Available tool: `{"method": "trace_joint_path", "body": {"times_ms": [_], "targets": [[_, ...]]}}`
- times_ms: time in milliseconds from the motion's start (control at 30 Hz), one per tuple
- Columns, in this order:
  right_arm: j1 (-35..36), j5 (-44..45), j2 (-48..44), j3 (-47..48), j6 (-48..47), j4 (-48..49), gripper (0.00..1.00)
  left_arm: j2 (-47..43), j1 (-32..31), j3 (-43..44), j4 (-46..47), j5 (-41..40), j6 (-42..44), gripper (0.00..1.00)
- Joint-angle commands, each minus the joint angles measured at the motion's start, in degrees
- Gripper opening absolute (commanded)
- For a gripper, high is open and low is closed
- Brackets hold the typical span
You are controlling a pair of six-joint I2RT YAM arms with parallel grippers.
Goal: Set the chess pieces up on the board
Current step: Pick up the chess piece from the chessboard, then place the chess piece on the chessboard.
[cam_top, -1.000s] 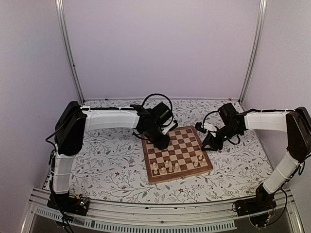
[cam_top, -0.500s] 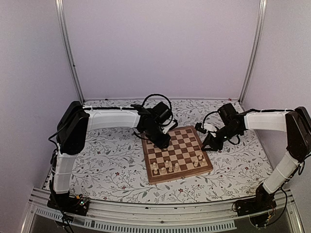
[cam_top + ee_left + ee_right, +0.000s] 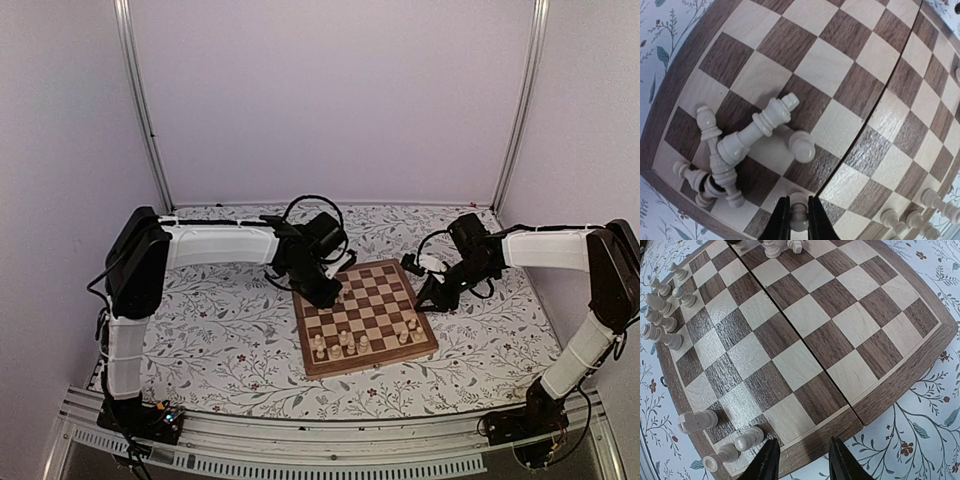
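1. The left gripper (image 3: pixel 799 204) is closed on a small pale pawn (image 3: pixel 799 219). Its fingers pinch the piece from both sides, low over the far-left corner of the board (image 3: pixel 375 300).
2. The right gripper (image 3: pixel 801 442) hangs about half open with nothing between its fingers, over the board's right edge where it meets the floral tablecloth (image 3: pixel 920 440).
3. The board lies flat in the middle of the table. The other chess pieces (image 3: pixel 747 140) lie tumbled in a crossed heap on the corner squares just beside the held pawn. The near-row pieces (image 3: pixel 345 343) sit along the board's front edge.
4. These look like light, stiff turned wood. They are probably not fragile, but they are smooth and round, so one could twist or squirt out of a pinch.
5. The best hold is probably across the narrow stem, between head and base, with the fingers square to it — never on the rounded head.
6. The heaped pieces overlap, so lifting one may roll its neighbours.
7. The bases are narrow, so a piece set down tilted will likely topple.
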Motion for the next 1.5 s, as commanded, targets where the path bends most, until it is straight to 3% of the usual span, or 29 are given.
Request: {"method": "trace_joint_path", "body": {"times_ms": [0, 267, 600, 1467], "targets": [[-0.14, -0.12, 0.85, 1.26, -0.72, -0.4, 0.36, -7.07, 0.73, -4.15, -1.6, 0.06, -0.53, 0.07], [-0.13, -0.4, 0.9, 1.37, -0.73, -0.55, 0.36, -12.81, -2.43, -12.11, 2.96, 5.04, 2.68, 0.07], [-0.15, -0.66, 0.73, 1.47, -0.64, -0.86, 0.37, -10.24, -4.94, -11.49, 2.64, 9.38, 2.65, 0.07], [-0.07, -0.75, 0.46, 1.47, -0.73, -1.04, 0.37, -6.99, -6.38, -12.34, 2.14, 10.27, 2.14, 0.1]]}}
